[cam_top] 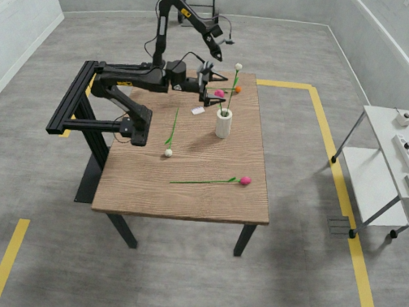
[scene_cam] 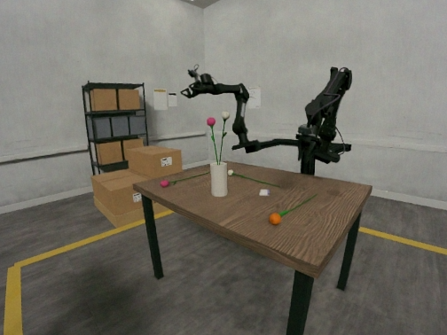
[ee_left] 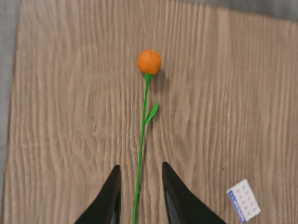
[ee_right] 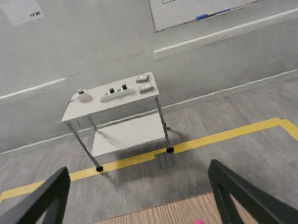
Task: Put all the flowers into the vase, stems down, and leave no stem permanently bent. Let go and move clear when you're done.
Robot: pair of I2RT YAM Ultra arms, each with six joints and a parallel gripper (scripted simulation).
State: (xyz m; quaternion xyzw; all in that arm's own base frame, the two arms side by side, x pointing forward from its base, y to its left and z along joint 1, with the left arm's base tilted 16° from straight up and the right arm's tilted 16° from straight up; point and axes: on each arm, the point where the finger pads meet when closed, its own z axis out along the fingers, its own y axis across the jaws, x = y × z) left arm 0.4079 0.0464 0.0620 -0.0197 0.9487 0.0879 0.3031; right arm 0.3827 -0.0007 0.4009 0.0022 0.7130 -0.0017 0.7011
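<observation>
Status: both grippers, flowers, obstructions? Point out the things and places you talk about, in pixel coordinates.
Left gripper (cam_top: 219, 58) (ee_left: 141, 165): partly open, empty, above orange flower (cam_top: 238, 89) (scene_cam: 275, 218) (ee_left: 149, 62). Right gripper (cam_top: 226, 89) (scene_cam: 185, 93) (ee_right: 139, 171): wide open, empty. Two flowers in vase (cam_top: 223, 123) (scene_cam: 219, 179), three on table (cam_top: 211, 203) (scene_cam: 248, 217) (ee_left: 75, 125) (ee_right: 165, 212). Nothing visibly blocking orange stem.

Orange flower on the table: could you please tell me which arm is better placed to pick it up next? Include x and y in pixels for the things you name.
Left, I'd say: the left gripper (cam_top: 220, 58) (ee_left: 141, 169) faces down toward the orange flower (cam_top: 238, 89) (scene_cam: 275, 218) (ee_left: 149, 62), stem between its open fingers in view; the right gripper (cam_top: 226, 89) (scene_cam: 184, 93) (ee_right: 141, 169) faces outward.
</observation>
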